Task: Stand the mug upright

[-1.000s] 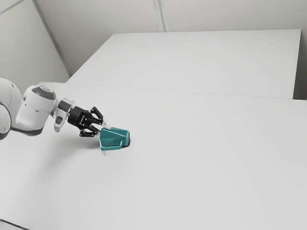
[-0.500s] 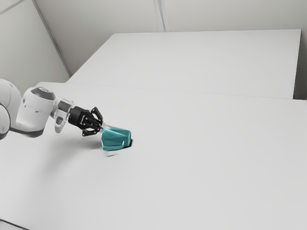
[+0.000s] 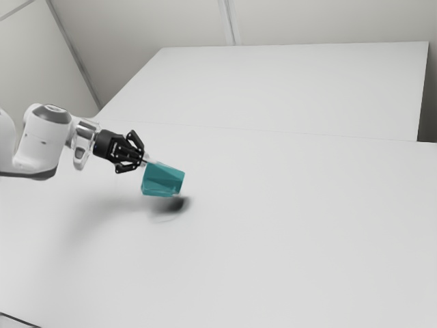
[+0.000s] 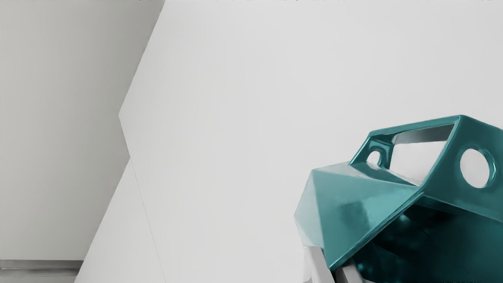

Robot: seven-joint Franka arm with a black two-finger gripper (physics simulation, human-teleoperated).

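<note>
At the exterior view's left, my gripper point(image 3: 146, 161) is shut on the wall of the teal faceted mug point(image 3: 163, 180). The mug hangs tilted above the table, its shadow separate beneath it. In the wrist view, the fingertips of the gripper point(image 4: 334, 269) pinch the wall of the mug point(image 4: 353, 204) at its rim, one finger outside and one inside the dark opening. The mug's handle, with round holes, points away from the fingers. Part of the mug runs out of the wrist view.
The white table point(image 3: 287, 232) spreads out below and around the mug. Behind it lies another white surface point(image 3: 293, 89), with pale walls beyond. An edge of the table lies at the exterior view's lower left corner.
The mug has risen off the table with my gripper and shifted slightly toward the exterior view's left. Its shadow has come apart from it. The arm has lifted too.
</note>
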